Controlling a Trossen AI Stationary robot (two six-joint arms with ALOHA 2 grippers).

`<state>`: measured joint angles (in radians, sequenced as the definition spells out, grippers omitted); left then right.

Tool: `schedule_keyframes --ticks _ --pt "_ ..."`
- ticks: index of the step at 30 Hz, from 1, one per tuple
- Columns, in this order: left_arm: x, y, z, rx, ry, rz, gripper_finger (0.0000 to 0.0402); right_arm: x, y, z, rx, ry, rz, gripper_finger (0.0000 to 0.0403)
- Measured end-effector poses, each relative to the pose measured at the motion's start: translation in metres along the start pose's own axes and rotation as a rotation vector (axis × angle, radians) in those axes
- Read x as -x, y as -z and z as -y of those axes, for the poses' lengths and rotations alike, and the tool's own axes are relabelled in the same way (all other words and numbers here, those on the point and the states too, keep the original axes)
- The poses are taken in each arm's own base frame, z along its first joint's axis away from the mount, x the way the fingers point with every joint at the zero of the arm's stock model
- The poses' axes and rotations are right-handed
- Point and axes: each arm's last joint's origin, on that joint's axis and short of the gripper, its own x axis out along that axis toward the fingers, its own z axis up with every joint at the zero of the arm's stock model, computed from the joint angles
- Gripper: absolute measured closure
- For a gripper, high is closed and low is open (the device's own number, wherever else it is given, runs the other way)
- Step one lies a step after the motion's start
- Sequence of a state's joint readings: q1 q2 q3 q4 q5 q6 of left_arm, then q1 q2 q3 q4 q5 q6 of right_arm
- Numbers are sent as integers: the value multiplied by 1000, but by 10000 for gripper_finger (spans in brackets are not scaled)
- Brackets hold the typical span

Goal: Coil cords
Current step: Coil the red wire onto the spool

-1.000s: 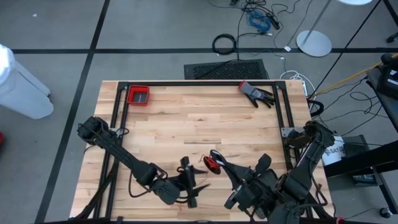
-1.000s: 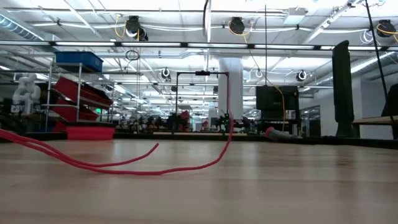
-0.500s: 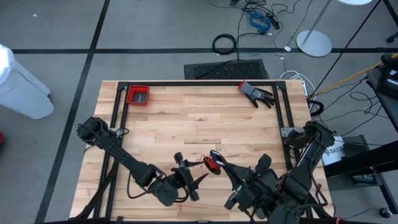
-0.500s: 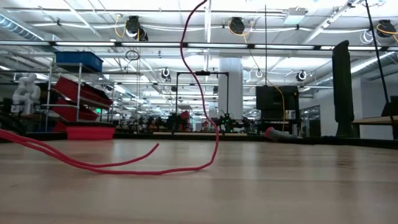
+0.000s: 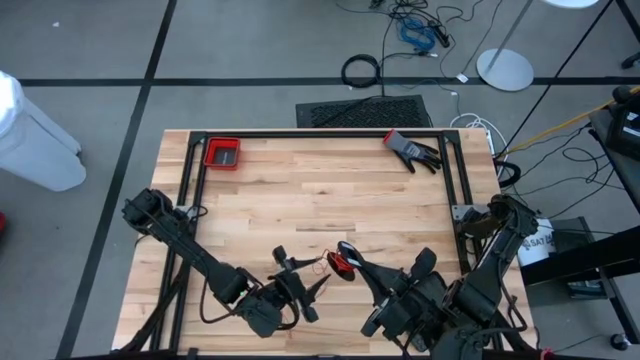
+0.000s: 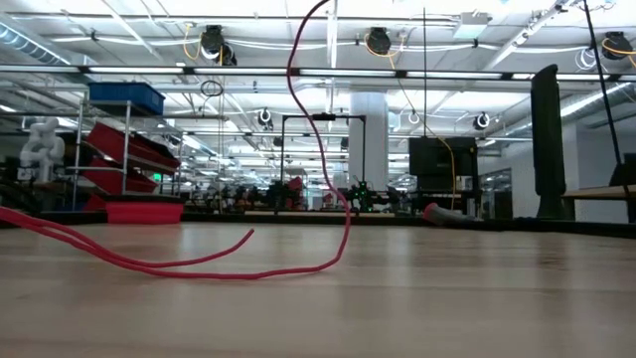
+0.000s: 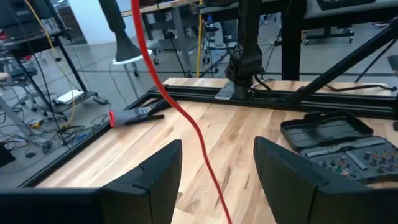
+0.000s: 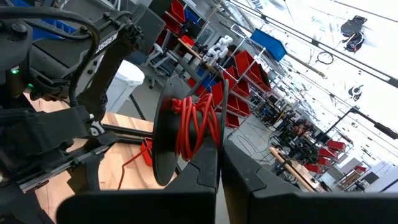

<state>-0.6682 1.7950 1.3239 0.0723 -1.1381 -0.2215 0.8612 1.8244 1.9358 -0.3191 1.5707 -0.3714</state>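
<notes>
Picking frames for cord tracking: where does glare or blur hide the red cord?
Low view: red cord crosses bright ceiling lights, though it reads clearly. Right wrist view: washed-out background, coiled cord on the disc stays sharp. Left wrist view: cord slightly soft up close.

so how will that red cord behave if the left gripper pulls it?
Likely floppy: the red cord hangs in bends and trails slack over the table. Probably light, being string-thin between the left gripper fingers. It may slip through, since the fingers stand open around it.
</notes>
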Motion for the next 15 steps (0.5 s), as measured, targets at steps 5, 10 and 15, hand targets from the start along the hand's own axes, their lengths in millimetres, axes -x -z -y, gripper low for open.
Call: schedule_keyframes --ticks 5,10,15 --pt "-1 0 -1 8 -22 5 196 0 0 0 0 0 0 403" --pt "-5 0 -3 12 -53 8 196 0 0 0 0 0 0 403" --pt "-7 -2 -4 28 -60 15 196 0 0 0 -1 0 0 403"
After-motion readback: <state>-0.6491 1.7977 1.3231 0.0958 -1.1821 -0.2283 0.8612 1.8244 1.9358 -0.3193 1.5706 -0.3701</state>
